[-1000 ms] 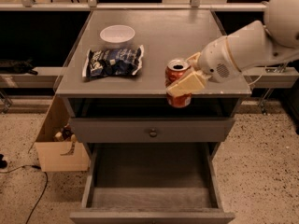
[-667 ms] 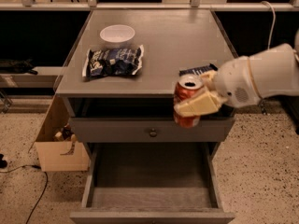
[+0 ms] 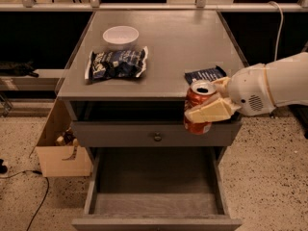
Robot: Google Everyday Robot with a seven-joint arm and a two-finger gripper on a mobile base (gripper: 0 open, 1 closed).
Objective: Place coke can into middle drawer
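Gripper (image 3: 206, 106), fingers clamped on the coke can (image 3: 195, 99), at the 5 o'clock edge of the cabinet top (image 3: 178, 42), open middle drawer (image 3: 154, 183) below, toward 7 o'clock from the can

Light: you have dim, warm overhead light.
Shadow: deep under the cabinet top (image 3: 168, 47).
Gripper (image 3: 204, 102): pale-lit, near right, clasping coke can (image 3: 197, 125).

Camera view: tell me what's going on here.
The robot arm's pincer grips the red soda can with a silver top, holding it in the air in front of the grey cabinet, above the open grey wooden drawer. The can is not in it yet.
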